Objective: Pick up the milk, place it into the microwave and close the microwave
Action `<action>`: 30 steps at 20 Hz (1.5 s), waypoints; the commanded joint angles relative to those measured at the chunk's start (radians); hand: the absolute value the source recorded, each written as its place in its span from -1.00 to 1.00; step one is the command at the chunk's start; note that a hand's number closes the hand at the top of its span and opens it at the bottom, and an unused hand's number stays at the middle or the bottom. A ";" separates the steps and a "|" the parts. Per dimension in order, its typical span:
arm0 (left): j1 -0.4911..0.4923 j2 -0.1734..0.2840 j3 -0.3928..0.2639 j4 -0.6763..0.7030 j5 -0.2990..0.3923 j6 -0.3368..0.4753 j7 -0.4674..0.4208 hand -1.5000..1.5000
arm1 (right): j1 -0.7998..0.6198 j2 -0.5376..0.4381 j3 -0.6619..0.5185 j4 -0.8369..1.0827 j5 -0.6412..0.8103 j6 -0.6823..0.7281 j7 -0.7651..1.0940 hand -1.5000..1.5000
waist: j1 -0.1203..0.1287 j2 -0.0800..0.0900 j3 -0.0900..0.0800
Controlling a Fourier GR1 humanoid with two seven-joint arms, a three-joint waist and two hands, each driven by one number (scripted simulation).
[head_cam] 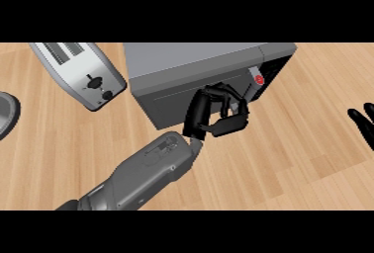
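Observation:
The grey microwave (197,66) stands at the back centre, its dark door (171,106) facing me and looking shut or nearly so. A control strip with a red button (257,79) runs along the door's right side. My left hand (219,116) reaches in from the lower left and rests against the right part of the door, fingers relaxed and holding nothing. At the right edge my right hand (363,123) rests open, fingers up. No milk shows anywhere; the inside of the microwave is hidden.
A silver toaster (82,74) lies at the back left, close to the microwave. The rim of a grey round dish (7,116) shows at the left edge. Bare wooden counter (292,158) spreads to the front and right.

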 commanded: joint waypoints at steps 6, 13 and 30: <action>-0.079 0.000 0.057 0.088 0.068 -0.017 -0.068 1.00 | -0.024 -0.042 -0.029 -0.029 -0.054 0.018 0.036 -1.00 | -0.025 0.012 0.000; -0.072 0.000 0.037 0.110 0.107 -0.030 -0.114 1.00 | -0.046 -0.046 -0.055 -0.024 -0.096 0.012 0.045 -1.00 | -0.025 0.022 0.003; -0.097 0.000 0.023 0.140 0.178 -0.030 -0.195 1.00 | -0.068 -0.098 -0.099 -0.026 -0.167 0.009 0.105 -1.00 | -0.030 0.023 0.004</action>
